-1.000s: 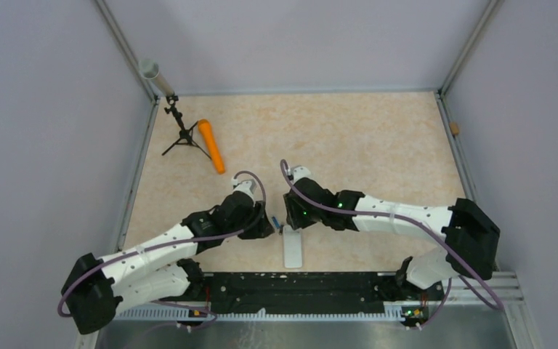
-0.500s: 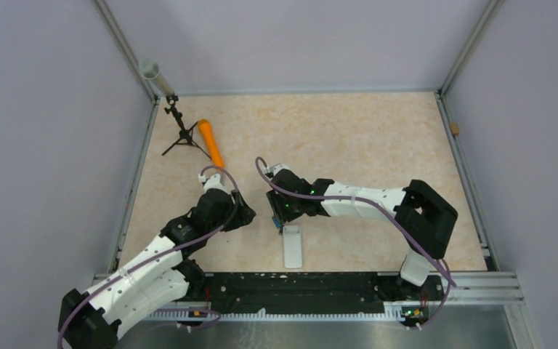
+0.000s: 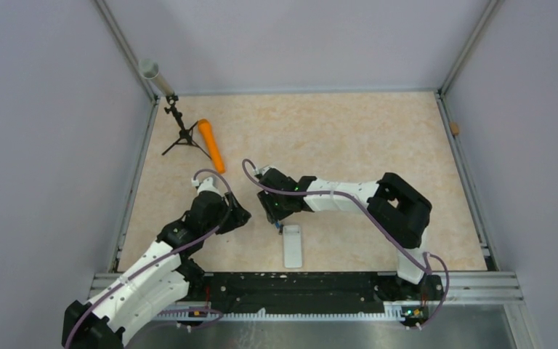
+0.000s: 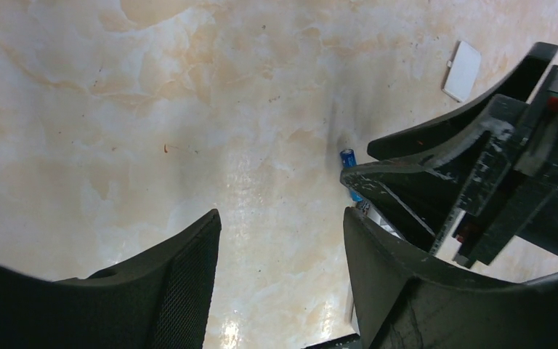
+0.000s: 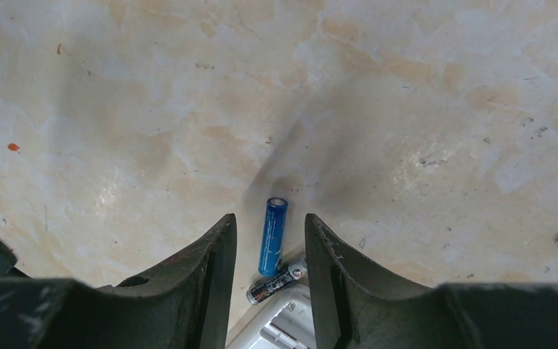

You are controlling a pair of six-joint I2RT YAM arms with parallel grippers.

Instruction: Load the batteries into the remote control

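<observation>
I had retracted the left end effector (released, empty) toward 9 o'clock. The right end effector now straddled, unclenched, the blue battery on the counter at the remote control's 11 o'clock: pickup pending.

The remote control is plain white. Right at its far end lie a bright blue battery and a black battery with a silver tip and tiny pale writing. The table under the remote is peachy beige with cloudy white swirls, like marble. Far from the remote, toward the back left, an orange cylinder lies by a thin black tripod. The left arm and right arm match: white with black joints and purple cables. The walls are pale lilac-grey.
</observation>
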